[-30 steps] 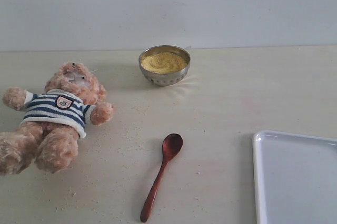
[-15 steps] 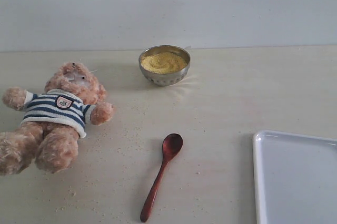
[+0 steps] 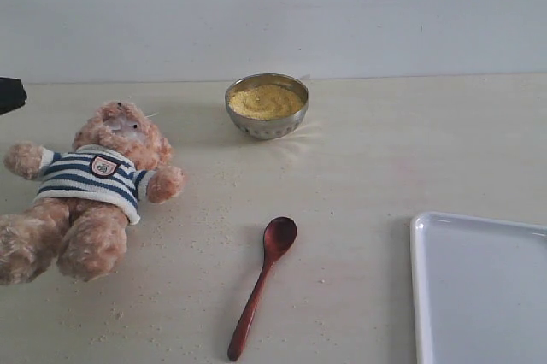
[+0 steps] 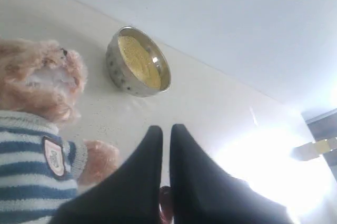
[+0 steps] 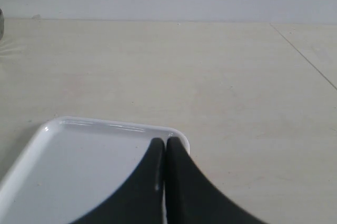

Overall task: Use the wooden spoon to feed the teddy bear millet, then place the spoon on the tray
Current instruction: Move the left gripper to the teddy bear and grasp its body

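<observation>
Speckling tabletop [image 3: 385, 150] below wall [image 3: 342, 14], stray millet [image 3: 205, 223]

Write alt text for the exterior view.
A wooden spoon lies on a table, between a teddy bear in a striped shirt on the left and a white tray at lower right; a metal bowl of millet stands behind.

You see the L gripper [image 4: 166, 129] as two matte black fingers [image 4: 142, 176], broad at the base and tapering to rounded tips. The R gripper [image 5: 166, 141] looks the same: smooth black, outer edges curved, w/ one small pale fleck. In the ext. view, at 9 o'clock, a blunt black arm part [image 3: 8, 95] shows.
</observation>
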Controlling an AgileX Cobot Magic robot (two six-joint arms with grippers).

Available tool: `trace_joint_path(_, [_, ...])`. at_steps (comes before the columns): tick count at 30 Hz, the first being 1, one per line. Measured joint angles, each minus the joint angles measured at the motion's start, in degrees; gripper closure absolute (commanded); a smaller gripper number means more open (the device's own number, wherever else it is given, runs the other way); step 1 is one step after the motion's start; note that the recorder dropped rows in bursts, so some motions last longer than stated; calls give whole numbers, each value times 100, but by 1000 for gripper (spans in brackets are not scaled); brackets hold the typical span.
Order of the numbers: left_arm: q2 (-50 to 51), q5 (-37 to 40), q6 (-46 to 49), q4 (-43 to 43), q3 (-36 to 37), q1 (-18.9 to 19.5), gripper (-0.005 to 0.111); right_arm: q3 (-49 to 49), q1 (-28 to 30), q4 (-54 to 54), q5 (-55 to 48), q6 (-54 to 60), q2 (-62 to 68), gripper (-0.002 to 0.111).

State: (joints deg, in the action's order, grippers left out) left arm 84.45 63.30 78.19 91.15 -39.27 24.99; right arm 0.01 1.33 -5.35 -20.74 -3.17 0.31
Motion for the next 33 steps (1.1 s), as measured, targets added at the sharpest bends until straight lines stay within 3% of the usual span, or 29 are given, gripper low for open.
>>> trace_joint_path(4, [782, 85, 138, 130, 11, 53, 101, 0, 0, 0, 0, 0, 0, 107])
trace_joint_path(7, [886, 242, 191, -16, 19, 53, 87, 0, 0, 0, 0, 0, 0, 107])
trace_joint_path(9, [900, 364, 306, -227, 19, 53, 70, 0, 0, 0, 0, 0, 0, 107])
trace_joint_path(14, [904, 445, 285, -535, 59, 16, -4, 0, 0, 0, 0, 0, 0, 107])
trace_joint_path(21, [913, 423, 314, -321, 96, -77, -2, 0, 0, 0, 0, 0, 0, 107])
trace_joint_path(27, [913, 298, 545, -693, 96, -86, 0, 0, 0, 0, 0, 0, 0, 107])
trace_joint_path(33, [913, -1567, -100, -1561, 96, -99, 3, 0, 0, 0, 0, 0, 0, 107])
